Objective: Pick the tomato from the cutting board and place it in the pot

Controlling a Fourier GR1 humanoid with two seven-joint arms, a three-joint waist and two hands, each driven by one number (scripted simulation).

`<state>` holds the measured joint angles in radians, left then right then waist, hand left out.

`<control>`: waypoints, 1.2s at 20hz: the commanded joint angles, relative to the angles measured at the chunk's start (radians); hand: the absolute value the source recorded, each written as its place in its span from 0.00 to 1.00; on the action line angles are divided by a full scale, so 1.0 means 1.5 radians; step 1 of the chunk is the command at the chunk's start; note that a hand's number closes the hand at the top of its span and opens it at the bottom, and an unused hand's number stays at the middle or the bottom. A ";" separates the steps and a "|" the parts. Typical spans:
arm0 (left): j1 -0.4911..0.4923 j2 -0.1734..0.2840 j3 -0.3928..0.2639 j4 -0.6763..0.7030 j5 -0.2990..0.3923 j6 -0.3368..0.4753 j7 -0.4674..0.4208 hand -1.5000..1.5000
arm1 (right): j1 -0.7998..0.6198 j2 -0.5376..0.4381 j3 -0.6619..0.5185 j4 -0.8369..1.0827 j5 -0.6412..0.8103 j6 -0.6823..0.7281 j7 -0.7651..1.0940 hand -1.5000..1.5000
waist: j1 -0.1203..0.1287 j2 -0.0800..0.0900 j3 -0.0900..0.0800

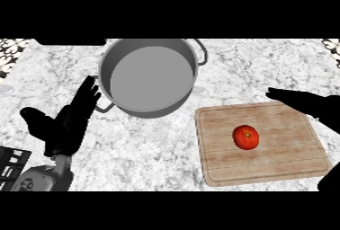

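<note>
Left hand (pixel 66 123) is resting open; right hand (pixel 306 102) is hovering open beside the tomato (pixel 246 137), which could roll if nudged.

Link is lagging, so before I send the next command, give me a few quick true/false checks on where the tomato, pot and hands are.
1. The tomato lies on the cutting board. True.
2. The pot already holds the tomato. False: the pot holds nothing.
3. The right hand is curled round the tomato. False: it hovers over the board's far right corner, apart from the tomato.
4. The left hand is open, left of the pot. True.
5. The pot stands right of the board. False: it stands to its upper left.
</note>
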<state>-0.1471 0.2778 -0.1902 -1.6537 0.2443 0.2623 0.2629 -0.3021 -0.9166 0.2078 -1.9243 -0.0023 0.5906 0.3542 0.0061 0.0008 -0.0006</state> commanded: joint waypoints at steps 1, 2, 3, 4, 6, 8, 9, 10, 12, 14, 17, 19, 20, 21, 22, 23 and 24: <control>0.013 -0.027 -0.008 0.006 -0.016 -0.003 -0.016 0.50 | 0.019 0.037 0.029 -0.016 0.070 0.016 0.038 0.00 | -0.003 -0.001 0.000; -0.026 -0.027 0.013 0.028 -0.019 0.003 0.003 0.50 | 0.025 0.021 -0.012 -0.023 0.059 0.039 0.031 0.00 | -0.006 -0.001 0.000; 0.016 -0.005 0.020 -0.016 -0.004 -0.027 0.014 0.50 | 0.009 0.041 -0.011 0.030 0.096 0.046 -0.010 0.00 | -0.001 -0.001 0.000; 0.019 -0.010 0.007 -0.043 -0.022 -0.004 0.034 0.50 | 0.038 0.063 0.025 -0.018 0.127 0.021 0.029 0.00 | -0.002 -0.001 0.000; 0.013 -0.017 0.017 -0.043 -0.033 -0.008 0.036 0.50 | 0.038 0.064 -0.024 0.031 0.124 0.064 -0.020 0.00 | -0.002 -0.001 0.000; 0.022 -0.027 0.019 -0.028 -0.031 -0.023 0.014 0.50 | 0.063 0.128 0.005 -0.028 0.158 0.014 0.030 0.00 | -0.004 -0.001 0.000; -0.010 -0.038 0.028 0.016 -0.038 -0.021 0.009 0.50 | 0.046 0.145 0.002 -0.029 0.155 0.023 0.053 0.00 | -0.005 -0.001 0.000; 0.020 -0.014 0.039 -0.055 -0.012 -0.043 0.055 0.50 | 0.054 0.139 -0.018 -0.007 0.168 0.030 0.003 0.00 | -0.003 -0.001 0.000; 0.044 -0.021 0.055 0.012 -0.019 -0.074 -0.041 0.50 | 0.027 0.165 -0.011 0.025 0.184 0.040 -0.002 0.00 | -0.001 0.000 0.000; -0.004 -0.029 0.060 -0.009 -0.036 -0.039 0.035 0.50 | 0.080 0.173 -0.026 -0.084 0.158 0.064 0.061 0.00 | -0.007 -0.002 0.000; 0.068 -0.059 0.018 -0.046 -0.068 -0.037 -0.003 0.50 | 0.040 0.242 0.027 -0.007 0.245 0.028 0.048 0.00 | -0.001 -0.001 0.000; 0.012 -0.073 0.040 -0.004 -0.070 -0.035 0.014 0.50 | 0.067 0.213 -0.050 -0.019 0.206 0.086 0.026 0.00 | -0.005 -0.001 0.000; 0.027 -0.036 0.075 0.005 -0.024 -0.086 -0.005 0.50 | -0.028 0.271 -0.005 -0.019 0.170 0.101 0.180 0.00 | -0.001 -0.001 0.000; 0.012 -0.041 0.061 -0.033 -0.058 -0.063 0.037 0.50 | 0.052 0.258 -0.019 -0.034 0.227 0.074 0.106 0.00 | -0.004 -0.001 0.000; 0.008 -0.074 0.043 -0.015 -0.066 -0.044 0.030 0.50 | 0.034 0.278 0.010 -0.045 0.240 0.082 0.147 0.00 | -0.004 -0.001 0.000; -0.004 -0.060 0.048 -0.026 -0.067 -0.051 0.047 0.50 | -0.030 0.284 0.017 0.058 0.272 0.075 0.103 0.00 | 0.001 0.000 0.000; 0.043 -0.058 0.050 -0.044 -0.064 -0.061 0.032 0.50 | 0.048 0.269 0.016 -0.008 0.290 0.074 0.107 0.00 | -0.003 -0.001 0.000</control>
<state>-0.1203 0.1975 -0.1159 -1.6901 0.1598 0.1817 0.3068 -0.2645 -0.5358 0.2101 -1.9342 0.3525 0.6997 0.5026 0.0026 -0.0004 -0.0003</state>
